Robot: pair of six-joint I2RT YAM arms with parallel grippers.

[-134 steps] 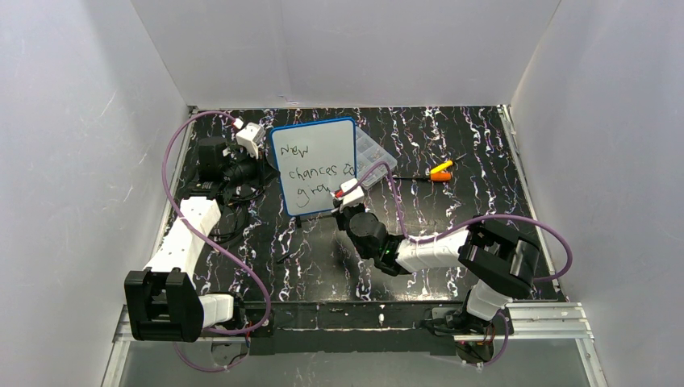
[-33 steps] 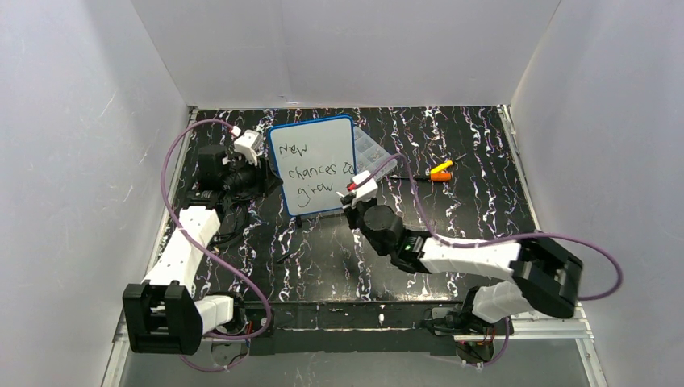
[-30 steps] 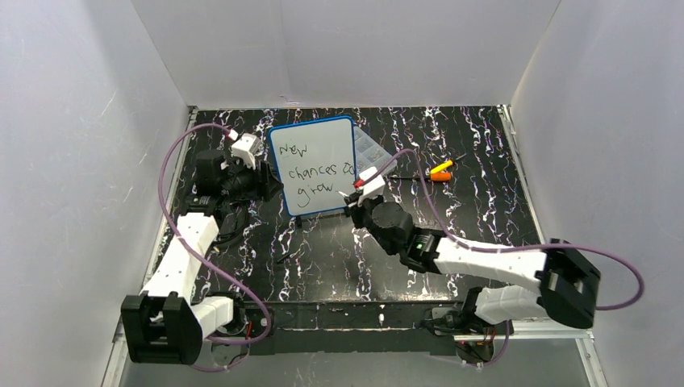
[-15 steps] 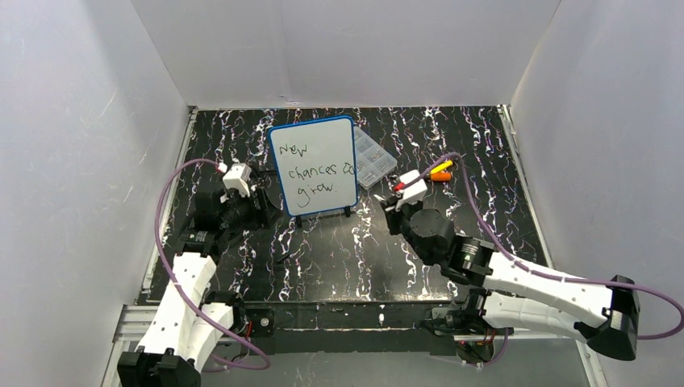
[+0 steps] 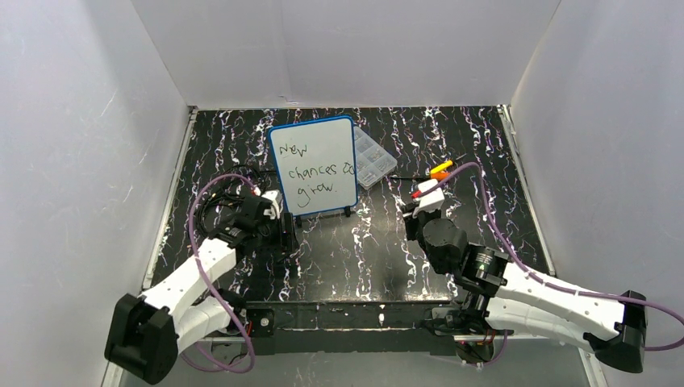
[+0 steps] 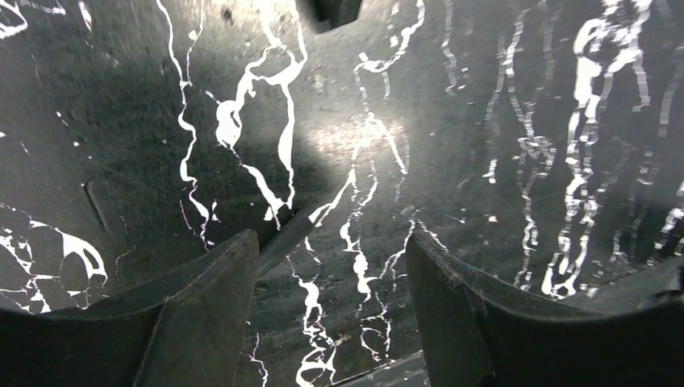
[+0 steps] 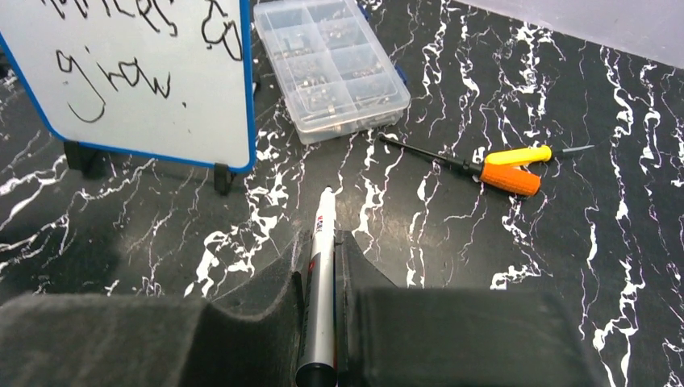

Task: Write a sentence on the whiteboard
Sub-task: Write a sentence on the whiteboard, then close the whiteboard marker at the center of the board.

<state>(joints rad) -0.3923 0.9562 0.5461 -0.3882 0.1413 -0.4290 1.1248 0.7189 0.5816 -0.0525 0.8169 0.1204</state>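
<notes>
Reaches the left white-and-black jointed arm (image 5: pixel 206 270) forward and inward from its base, elbow low, wrist tipped downward. Holds the left black two-finger gripper (image 6: pixel 329 242) with jaws spread wide and nothing between them, fingertips seemingly just above the surface, though neither view settles contact. Stretches the right white-and-black jointed arm (image 5: pixel 548 302) low from the far right, angling forward and inward. Keeps the right black two-finger gripper (image 7: pixel 323 238) clamped tight on a slim silver marker pen with a white tip (image 7: pixel 316 322), tip pointing forward past the fingers.
</notes>
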